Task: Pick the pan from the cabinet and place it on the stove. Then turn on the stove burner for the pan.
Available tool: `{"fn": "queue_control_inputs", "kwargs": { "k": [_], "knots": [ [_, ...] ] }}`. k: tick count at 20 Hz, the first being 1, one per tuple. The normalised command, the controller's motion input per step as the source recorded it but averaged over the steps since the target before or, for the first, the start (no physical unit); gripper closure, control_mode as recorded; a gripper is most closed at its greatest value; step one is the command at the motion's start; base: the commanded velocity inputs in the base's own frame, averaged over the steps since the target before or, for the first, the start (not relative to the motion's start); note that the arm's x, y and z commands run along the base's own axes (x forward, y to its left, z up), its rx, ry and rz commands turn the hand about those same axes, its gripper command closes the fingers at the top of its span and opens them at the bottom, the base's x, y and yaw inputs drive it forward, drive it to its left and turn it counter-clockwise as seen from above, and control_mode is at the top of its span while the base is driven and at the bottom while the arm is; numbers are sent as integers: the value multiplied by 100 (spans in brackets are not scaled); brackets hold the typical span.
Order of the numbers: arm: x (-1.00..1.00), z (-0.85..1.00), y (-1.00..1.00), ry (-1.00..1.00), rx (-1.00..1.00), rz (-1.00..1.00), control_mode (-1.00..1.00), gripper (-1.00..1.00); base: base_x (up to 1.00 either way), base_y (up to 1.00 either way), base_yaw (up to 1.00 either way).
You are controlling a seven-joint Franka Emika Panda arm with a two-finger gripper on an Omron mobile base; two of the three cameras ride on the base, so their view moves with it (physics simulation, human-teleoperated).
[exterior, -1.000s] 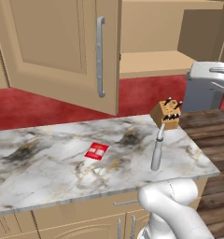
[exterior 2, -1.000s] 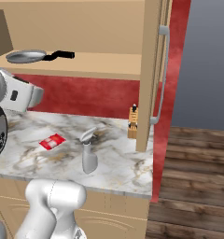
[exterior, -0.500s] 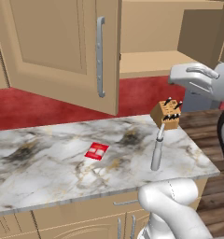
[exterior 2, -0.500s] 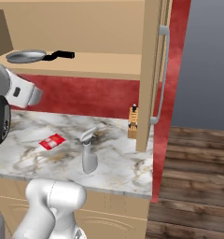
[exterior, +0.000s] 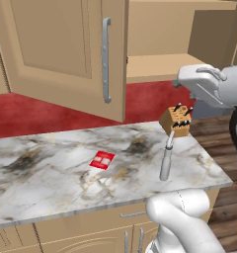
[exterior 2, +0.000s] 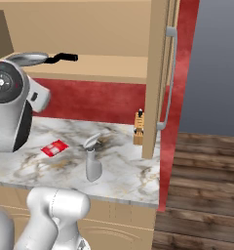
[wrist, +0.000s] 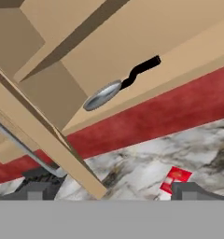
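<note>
My gripper hangs released over the marble counter, its two dark fingertips set wide apart with nothing between them, tilted up toward the open cabinet.

Nearest me on the counter, close to its front edge and toward the right end, a slim grey spray bottle stands upright. A small red packet lies flat on the stone to the left of the bottle, farther back from the front edge and well apart from it. At the counter's back right corner, a wooden knife block with dark handles sticking up sits tilted just before the red wall; in the right base view it stands just beside the edge of the cabinet's right door.

Above the red wall, both cabinet doors stand swung open, each with a long vertical silver bar handle. On the cabinet's lower shelf rests the pan, flat on its base toward the left end of the shelf, its long black handle reaching along the shelf toward the right. From the right base view, my own white wrist covers part of the pan's rim, while its black handle shows clear.
</note>
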Motion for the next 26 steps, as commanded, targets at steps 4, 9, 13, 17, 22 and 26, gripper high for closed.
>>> {"fn": "queue_control_inputs", "kwargs": {
  "k": [4, 9, 13, 17, 22, 26],
  "knots": [
    [42, 0, 18, 13, 9, 11, -100, -100, 0, 0, 0],
    [41, -2, 23, 14, 10, 15, -100, -100, 0, 0, 0],
    [38, -9, 36, 11, 10, 14, -100, -100, 0, 0, 0],
    [35, -14, 46, 10, 8, 12, -100, -100, 0, 0, 0],
    [28, -15, 51, 10, 6, 10, -100, -100, 0, 0, 0],
    [8, -11, 52, 7, 4, 10, -100, -100, 0, 0, 0]
  ]
}}
